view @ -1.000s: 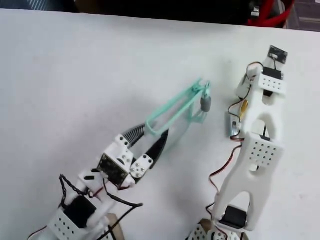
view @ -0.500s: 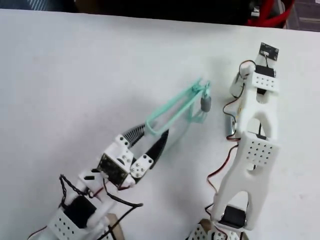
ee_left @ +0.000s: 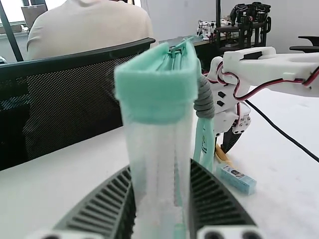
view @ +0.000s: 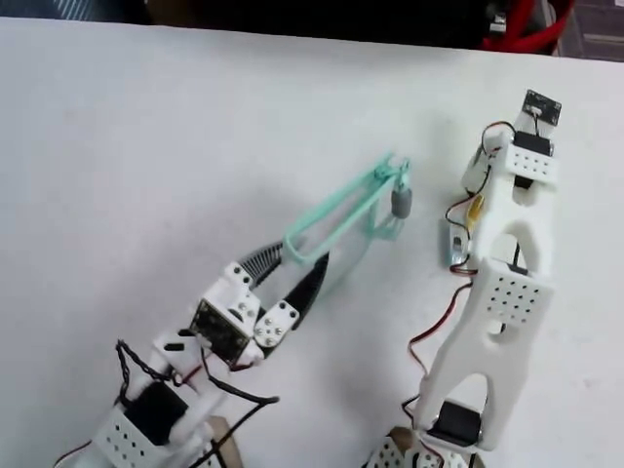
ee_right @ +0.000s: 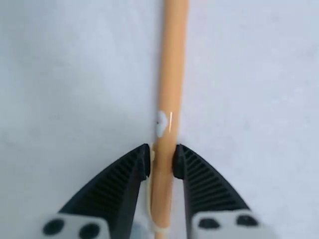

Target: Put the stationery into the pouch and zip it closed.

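Observation:
The translucent pouch (view: 336,229) with a mint rim stands upright on the table, its mouth spread into a long loop. A grey zipper pull (view: 400,202) hangs at its far end. My left gripper (view: 297,265) is shut on the pouch's near end; the left wrist view shows the pouch (ee_left: 159,124) between the ribbed fingers (ee_left: 212,201). My right gripper (ee_right: 162,159) is shut on an orange pencil (ee_right: 168,74), held low over the table. The pencil (view: 476,209) shows beside the right arm, to the right of the pouch.
A small blue and white eraser box (view: 456,244) lies on the table between the pouch and the right arm, also seen as the box (ee_left: 238,178) past the pouch. The table's far edge (view: 292,34) meets a dark chair.
The right arm's wrist swung a little away and to the left half a second ago, then came back to where it was. The left arm and the pouch have not moved.

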`<state>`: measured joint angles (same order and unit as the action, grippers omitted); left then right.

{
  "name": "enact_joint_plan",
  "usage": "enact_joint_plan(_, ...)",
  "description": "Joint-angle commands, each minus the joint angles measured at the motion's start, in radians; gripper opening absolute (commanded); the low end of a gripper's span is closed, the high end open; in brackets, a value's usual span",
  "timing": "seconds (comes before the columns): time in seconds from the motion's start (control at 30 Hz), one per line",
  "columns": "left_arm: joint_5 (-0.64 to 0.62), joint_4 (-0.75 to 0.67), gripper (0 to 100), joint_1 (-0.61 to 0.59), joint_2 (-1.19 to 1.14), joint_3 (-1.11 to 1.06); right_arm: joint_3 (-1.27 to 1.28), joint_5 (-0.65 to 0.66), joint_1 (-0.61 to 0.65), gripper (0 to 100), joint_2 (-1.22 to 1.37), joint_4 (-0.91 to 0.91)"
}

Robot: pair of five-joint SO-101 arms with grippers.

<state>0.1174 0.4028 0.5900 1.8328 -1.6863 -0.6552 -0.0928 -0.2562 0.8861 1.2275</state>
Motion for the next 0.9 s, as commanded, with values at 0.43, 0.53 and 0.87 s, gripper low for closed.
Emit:
enact_joint_plan(0.43,0.0,0.021,11,-0.013,-0.01,-0.008,-0.025,-0.002,-0.007,1.8,-0.008,0.013)
enact_joint_plan(0.53,0.0,0.021,11,-0.013,-0.01,-0.008,-0.025,-0.002,-0.007,1.8,-0.008,0.013)
enact_joint_plan(0.87,0.0,0.021,11,-0.008,-0.012,-0.008,0.006,-0.005,-0.007,1.8,-0.087,0.036)
